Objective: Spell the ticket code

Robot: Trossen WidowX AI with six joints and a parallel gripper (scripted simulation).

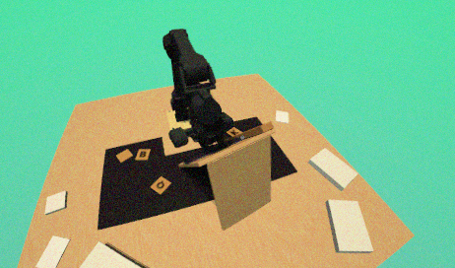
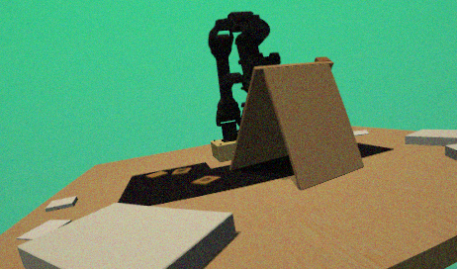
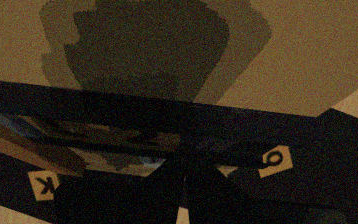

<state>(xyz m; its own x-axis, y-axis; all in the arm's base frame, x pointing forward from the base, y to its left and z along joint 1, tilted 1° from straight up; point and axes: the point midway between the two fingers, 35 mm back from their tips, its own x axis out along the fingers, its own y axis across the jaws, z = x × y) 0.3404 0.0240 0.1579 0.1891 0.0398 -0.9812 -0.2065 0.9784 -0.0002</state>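
The top view shows the K tile behind the board, right of centre; the exterior view hides it, and the wrist view puts it at lower left. The Q tile shows in all three. The B tile and a tile with no readable letter lie left of centre in top and exterior views, flat on the black mat. The claw is closed on a pale block, near the board; the exterior view hides its tips. Letters on the rail are too dark to read. The board is matt brown panels leaned into a tent; square-edged white slabs lie on the grainy tan tabletop.
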